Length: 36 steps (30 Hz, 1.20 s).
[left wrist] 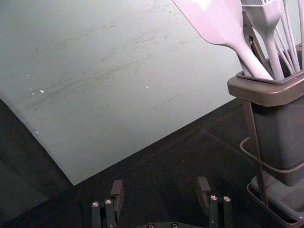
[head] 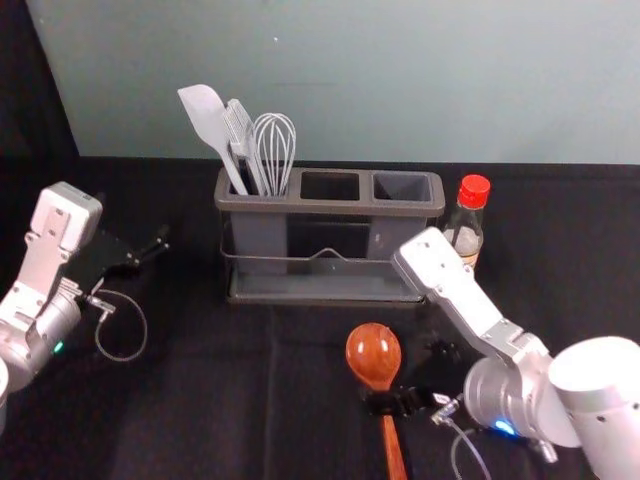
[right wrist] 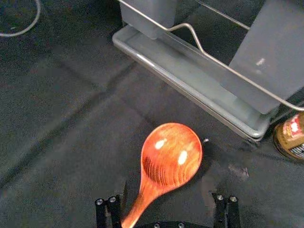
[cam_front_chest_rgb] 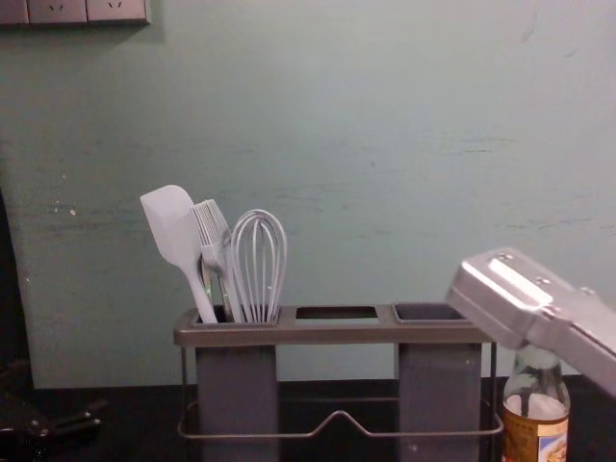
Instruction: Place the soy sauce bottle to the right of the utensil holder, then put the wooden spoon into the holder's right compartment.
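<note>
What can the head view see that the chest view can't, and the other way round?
Head view: the shiny orange-brown wooden spoon, the open black right pincer at its handle, and the round red cap of the clear glass soy sauce bottle.

Chest view: a row of square, slotted wall plates, high up at its left.

Both: the bottle's body, the long grey utensil holder, the flat white spatula, the white bristly brush, the thin wire whisk, and the black left pincer towards the left.

Gap between spoon [head: 374,350] and holder [head: 330,207]
</note>
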Available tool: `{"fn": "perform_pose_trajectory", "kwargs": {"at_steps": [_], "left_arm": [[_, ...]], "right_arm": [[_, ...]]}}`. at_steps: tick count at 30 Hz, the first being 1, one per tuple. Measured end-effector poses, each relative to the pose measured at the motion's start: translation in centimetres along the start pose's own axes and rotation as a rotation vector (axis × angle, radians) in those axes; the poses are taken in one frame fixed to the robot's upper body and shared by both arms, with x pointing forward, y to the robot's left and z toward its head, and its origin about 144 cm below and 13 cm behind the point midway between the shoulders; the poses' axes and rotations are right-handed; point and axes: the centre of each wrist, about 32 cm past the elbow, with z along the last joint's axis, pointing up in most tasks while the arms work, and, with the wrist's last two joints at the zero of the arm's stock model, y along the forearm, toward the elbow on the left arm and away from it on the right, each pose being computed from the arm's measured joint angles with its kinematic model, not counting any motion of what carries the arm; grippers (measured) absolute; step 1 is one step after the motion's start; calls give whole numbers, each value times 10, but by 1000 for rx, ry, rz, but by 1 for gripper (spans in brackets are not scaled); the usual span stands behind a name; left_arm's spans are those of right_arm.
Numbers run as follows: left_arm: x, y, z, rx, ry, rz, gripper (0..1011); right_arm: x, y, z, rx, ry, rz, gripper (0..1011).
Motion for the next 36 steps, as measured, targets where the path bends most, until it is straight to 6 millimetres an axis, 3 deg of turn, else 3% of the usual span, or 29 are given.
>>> {"fn": "perform_pose_trajectory", "kwargs": {"at_steps": [9, 36], "left_arm": [[0, 0, 0, 0, 0, 0, 1005], [0, 0, 0, 0, 0, 0, 1005]], "right_arm": [[1, 17, 12, -5, 45, -15, 1002], [-9, 30, 19, 2, 121, -65, 1002]]}}
